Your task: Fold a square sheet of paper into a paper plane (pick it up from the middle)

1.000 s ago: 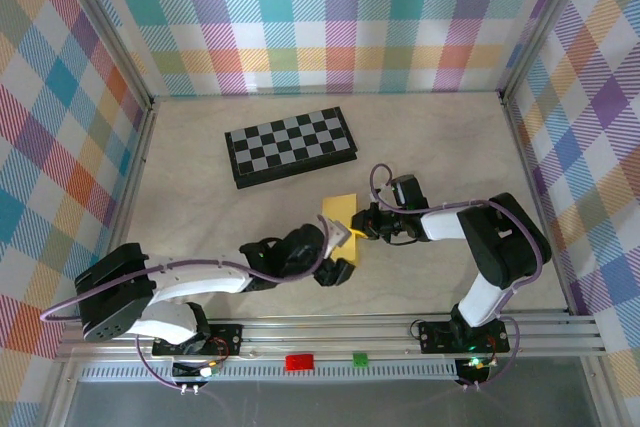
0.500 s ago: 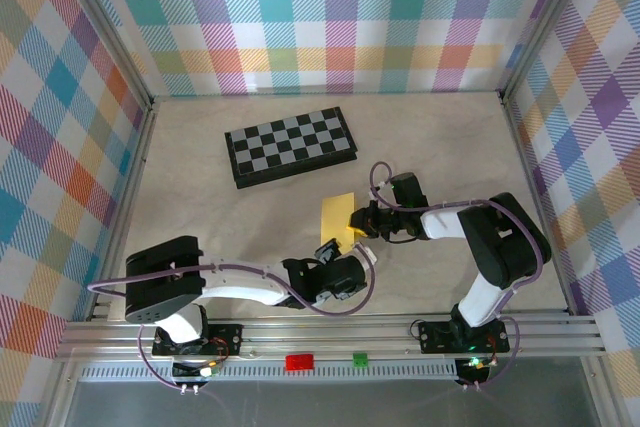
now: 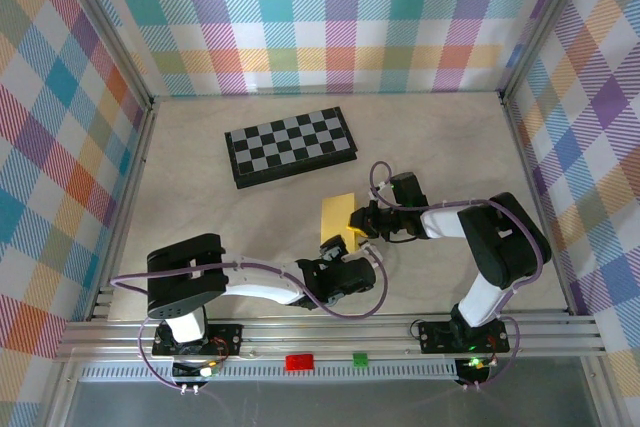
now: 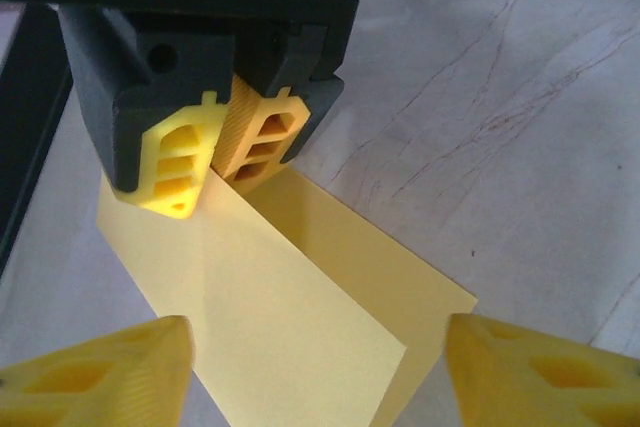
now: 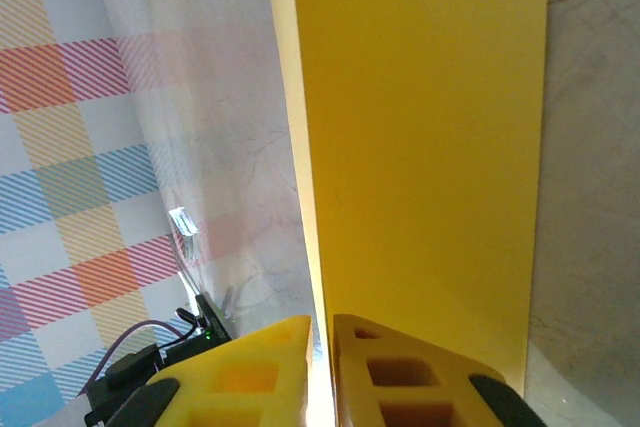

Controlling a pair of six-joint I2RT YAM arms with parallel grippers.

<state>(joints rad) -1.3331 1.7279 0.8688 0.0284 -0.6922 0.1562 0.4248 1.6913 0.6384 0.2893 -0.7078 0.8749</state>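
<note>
Right pincer [image 4: 215, 172] grips the square sheet of paper [image 4: 300, 287]; my released left pincer [image 4: 320, 367], at its 6 o'clock, should crease slowly.

The pale table [image 3: 440, 137] looks like stone. Bright checked walls [image 3: 330, 17] in many colours stand at its far, left and right edges. A metal rail [image 3: 330, 332] lines its near edge.

left end effector [image 3: 341, 255]: lowered at the square sheet of paper [image 3: 337, 211] | left arm [image 3: 255, 287]: swung right, folded tighter
</note>
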